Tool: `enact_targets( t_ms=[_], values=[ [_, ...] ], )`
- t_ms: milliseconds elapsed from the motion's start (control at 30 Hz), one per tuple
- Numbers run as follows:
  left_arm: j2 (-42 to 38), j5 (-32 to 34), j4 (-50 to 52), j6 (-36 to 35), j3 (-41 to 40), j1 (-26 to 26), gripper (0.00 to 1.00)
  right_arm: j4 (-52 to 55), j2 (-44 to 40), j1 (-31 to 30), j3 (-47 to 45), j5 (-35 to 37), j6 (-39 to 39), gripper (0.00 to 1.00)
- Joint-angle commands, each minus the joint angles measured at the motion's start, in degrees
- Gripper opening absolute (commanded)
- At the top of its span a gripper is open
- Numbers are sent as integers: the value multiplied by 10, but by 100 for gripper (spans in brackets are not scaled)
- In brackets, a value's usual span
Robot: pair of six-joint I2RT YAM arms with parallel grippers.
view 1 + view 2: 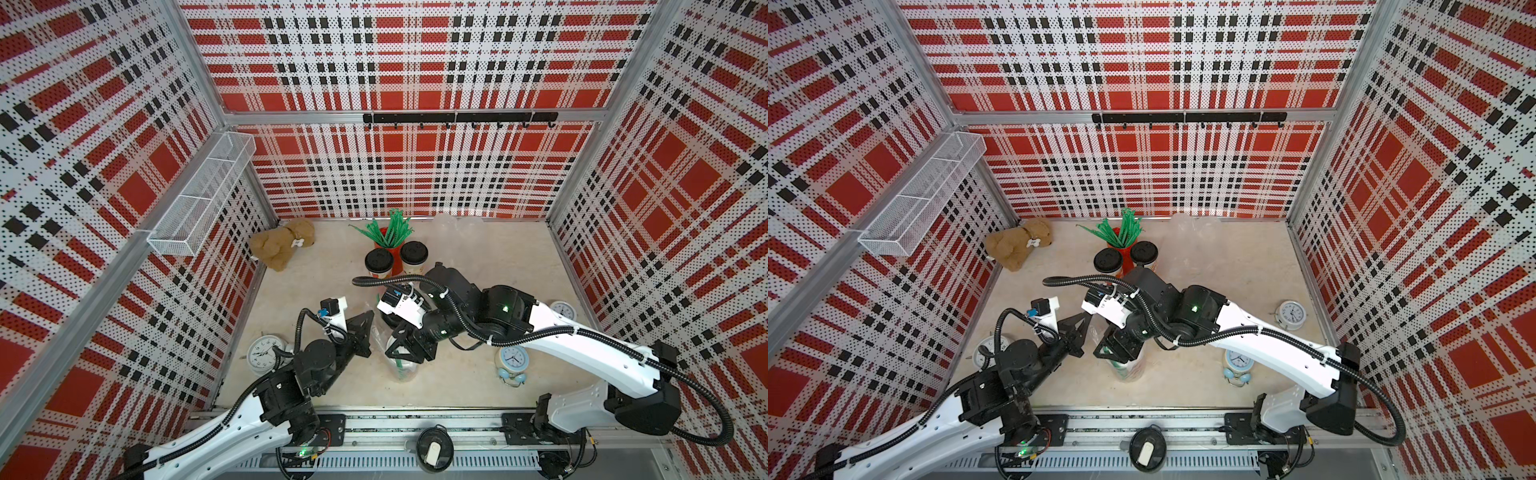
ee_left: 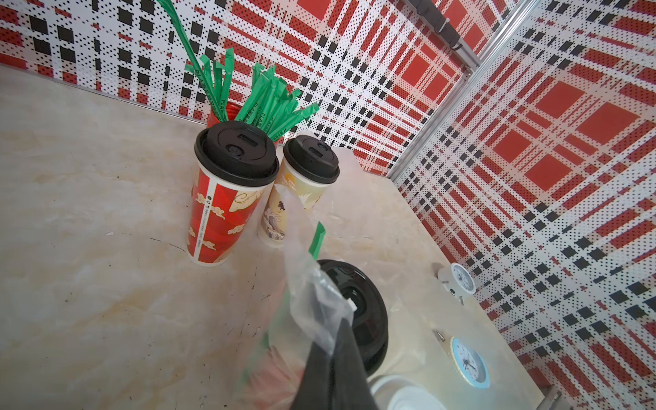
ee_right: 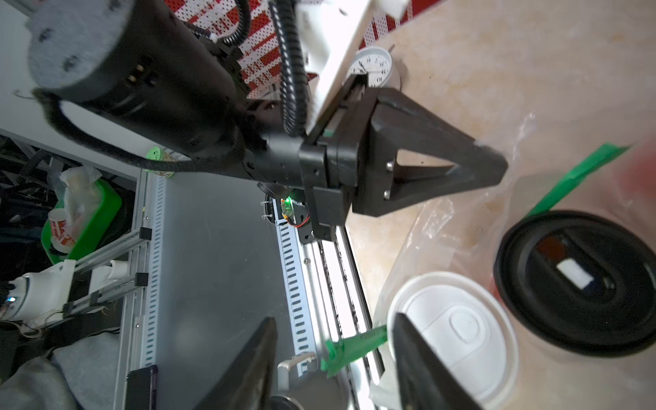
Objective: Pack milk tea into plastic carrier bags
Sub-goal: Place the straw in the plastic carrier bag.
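Centre of surface (image 1: 478,270), robot side: near bag (image 2: 312,294), clear thin film, w/ two milk tea cups that look to stand inside it. These are white-lid cup (image 3: 458,333) and black-lid cup (image 3: 575,280), side by side, w/ green straw (image 3: 355,349) just beside the white lid. Left tool (image 3: 491,159) has jaws together, pinching film at the bag's top; can't tell if it's the handle loop or plain rim. Right tool (image 3: 333,319) has jaws apart over the white-lid cup, one finger just beside the lid, nothing held.

Other two cups: red cup (image 2: 227,198) + cream cup (image 2: 294,198), both w/ black lids, upright, just beside each other, in front of straw holder (image 2: 230,110). Far bag (image 1: 457,224) lies crumpled by back wall (image 1: 415,166), well apart from both tools.

Handling (judgement):
- Film is light, soft and slippery, prob. tears if yanked. Take it by the loop handles, both loops together before any lift.
- Cups are paper, stiff-ish but crush under a hard squeeze. They're tall so tippy, and lids may pop. Grip the wall just under the lid rim, not the lid.

Surface is pale stone-look, flat and smooth, so cups prob. slide. Room is tight, w/ plaid perforated walls on 3 sides. Blue clock (image 1: 513,361) and plush toy (image 1: 282,245) sit near the edges. Arms are close together at centre, so collision risk.
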State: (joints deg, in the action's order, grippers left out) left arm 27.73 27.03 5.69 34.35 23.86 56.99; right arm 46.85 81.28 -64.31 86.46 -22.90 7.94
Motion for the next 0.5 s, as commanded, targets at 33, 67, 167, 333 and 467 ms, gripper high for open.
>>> enact_targets(
  t_ms=[33, 67, 167, 333, 467],
  values=[
    [-1, 9, 1, 6, 15, 4, 0, -51, -4, -3, -10, -10, 1, 28],
    [-2, 9, 1, 6, 14, 5, 0, -52, -3, -3, -15, -13, 6, 19],
    [-4, 11, 2, 6, 13, 5, 0, -65, -2, -3, -38, -23, 25, 0],
    [-4, 13, 2, 6, 13, 6, 0, -101, -14, -3, -94, -44, 60, 0],
    [-4, 14, 1, 7, 13, 8, 0, -116, -13, -3, -132, -46, 81, 0]
  ],
)
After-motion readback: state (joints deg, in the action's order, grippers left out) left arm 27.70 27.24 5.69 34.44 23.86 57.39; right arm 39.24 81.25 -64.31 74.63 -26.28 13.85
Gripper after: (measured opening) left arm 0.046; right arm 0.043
